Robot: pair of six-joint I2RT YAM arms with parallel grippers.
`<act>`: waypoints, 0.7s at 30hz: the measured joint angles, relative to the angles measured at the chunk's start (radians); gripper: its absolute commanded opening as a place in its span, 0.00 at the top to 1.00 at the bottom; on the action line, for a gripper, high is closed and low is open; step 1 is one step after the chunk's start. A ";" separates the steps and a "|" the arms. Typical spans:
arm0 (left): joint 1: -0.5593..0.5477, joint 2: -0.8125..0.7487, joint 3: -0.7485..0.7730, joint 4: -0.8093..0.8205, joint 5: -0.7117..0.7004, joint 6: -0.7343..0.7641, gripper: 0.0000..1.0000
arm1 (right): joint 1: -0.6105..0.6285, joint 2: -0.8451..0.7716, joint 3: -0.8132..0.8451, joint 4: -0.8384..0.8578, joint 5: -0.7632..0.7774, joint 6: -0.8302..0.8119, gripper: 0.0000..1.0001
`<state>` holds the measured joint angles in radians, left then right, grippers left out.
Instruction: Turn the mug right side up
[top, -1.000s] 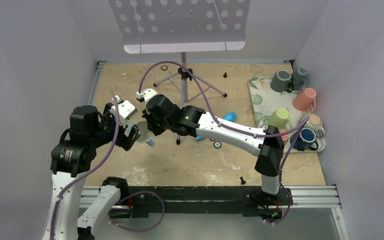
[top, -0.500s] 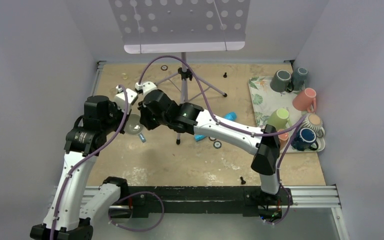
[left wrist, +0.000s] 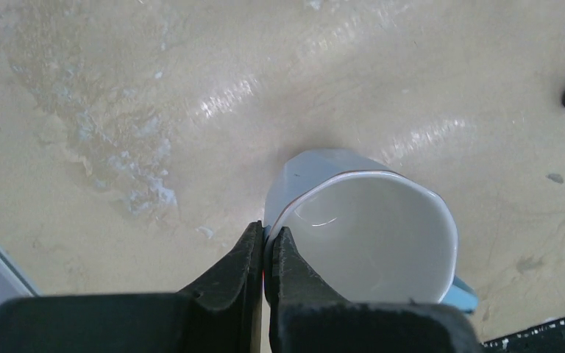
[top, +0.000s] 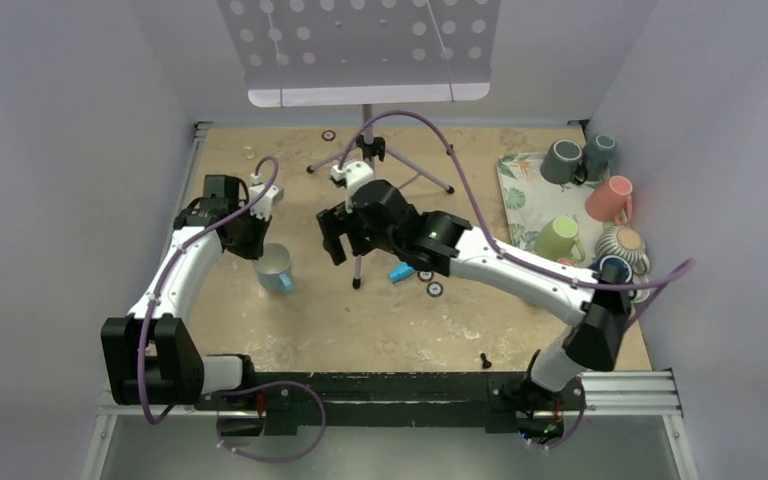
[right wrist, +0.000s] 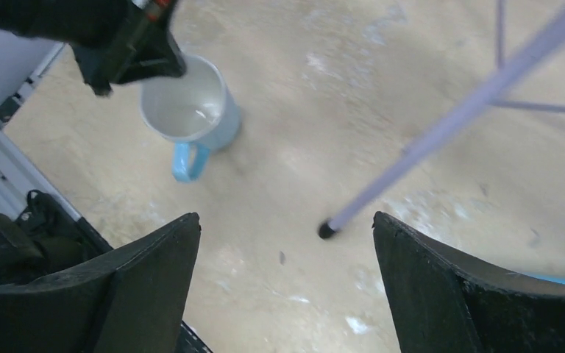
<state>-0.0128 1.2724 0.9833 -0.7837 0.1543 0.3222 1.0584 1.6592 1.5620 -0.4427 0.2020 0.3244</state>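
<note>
The mug (left wrist: 371, 243) stands mouth-up on the table (left wrist: 154, 88), left of centre, and looks to rest flat on its base. My left gripper (left wrist: 267, 239) is clamped on its rim, one finger inside the wall and one outside. I judge the turning done and the release in hand. I should part the jaws evenly, then rise straight up so nothing drags the rim and tips the mug. My right gripper (right wrist: 285, 220) hangs spread wide and empty, well apart from the mug, near the stand leg (right wrist: 441, 129). My left wrist view shows the pinch itself and the bare white inside. The right wrist view shows what that one barely does: the blue handle (right wrist: 184, 160) and the base meeting the table.
</note>
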 measured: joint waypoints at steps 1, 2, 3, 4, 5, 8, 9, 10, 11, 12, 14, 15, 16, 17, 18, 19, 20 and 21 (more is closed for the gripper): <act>0.016 0.018 0.000 0.018 0.016 0.003 1.00 | -0.014 -0.045 -0.045 0.007 0.013 -0.001 0.10; 0.030 0.029 0.000 0.037 0.029 0.003 1.00 | -0.030 -0.100 -0.102 0.015 0.021 0.000 0.10; 0.041 0.035 0.000 0.054 0.037 0.004 1.00 | -0.047 -0.140 -0.143 0.015 0.029 0.000 0.10; 0.054 0.039 0.000 0.074 0.050 0.007 1.00 | -0.072 -0.191 -0.196 0.015 0.041 0.002 0.10; 0.065 0.039 0.000 0.094 0.059 0.008 1.00 | -0.102 -0.235 -0.243 0.014 0.049 0.004 0.09; 0.079 0.039 -0.010 0.156 0.076 0.013 1.00 | -0.237 -0.347 -0.370 0.010 0.074 0.009 0.09; 0.079 0.040 -0.019 0.176 0.081 0.015 1.00 | -0.293 -0.373 -0.404 0.010 0.078 0.008 0.09; 0.079 0.042 -0.026 0.185 0.085 0.018 1.00 | -0.344 -0.391 -0.430 0.009 0.085 0.008 0.07; 0.079 0.045 -0.037 0.195 0.092 0.021 1.00 | -0.402 -0.404 -0.451 0.009 0.097 0.006 0.06; 0.079 0.050 -0.043 0.199 0.096 0.024 0.97 | -0.462 -0.412 -0.466 0.009 0.110 0.003 0.05; 0.080 0.056 -0.049 0.213 0.109 0.029 0.81 | -0.577 -0.416 -0.476 0.010 0.137 -0.005 0.03; 0.081 0.056 -0.050 0.215 0.113 0.033 0.72 | -0.653 -0.414 -0.477 0.015 0.145 -0.006 0.02; 0.081 0.056 -0.051 0.217 0.115 0.037 0.63 | -0.702 -0.412 -0.477 0.020 0.151 -0.006 0.01; 0.081 0.056 -0.054 0.223 0.116 0.042 0.55 | -0.766 -0.409 -0.477 0.025 0.157 -0.002 0.01; 0.081 0.056 -0.056 0.224 0.119 0.041 0.47 | -0.821 -0.406 -0.477 0.025 0.174 0.007 0.01; 0.082 0.055 -0.060 0.224 0.121 0.047 0.41 | -0.869 -0.404 -0.477 0.024 0.190 0.024 0.01; 0.083 0.051 -0.063 0.223 0.123 0.048 0.35 | -0.911 -0.404 -0.479 0.024 0.201 0.045 0.01; 0.083 0.044 -0.068 0.219 0.125 0.048 0.31 | -0.951 -0.407 -0.483 0.026 0.202 0.068 0.02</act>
<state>0.0700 1.3163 0.9157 -0.5644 0.2790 0.3698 0.1074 1.2526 1.0790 -0.4164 0.4038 0.3923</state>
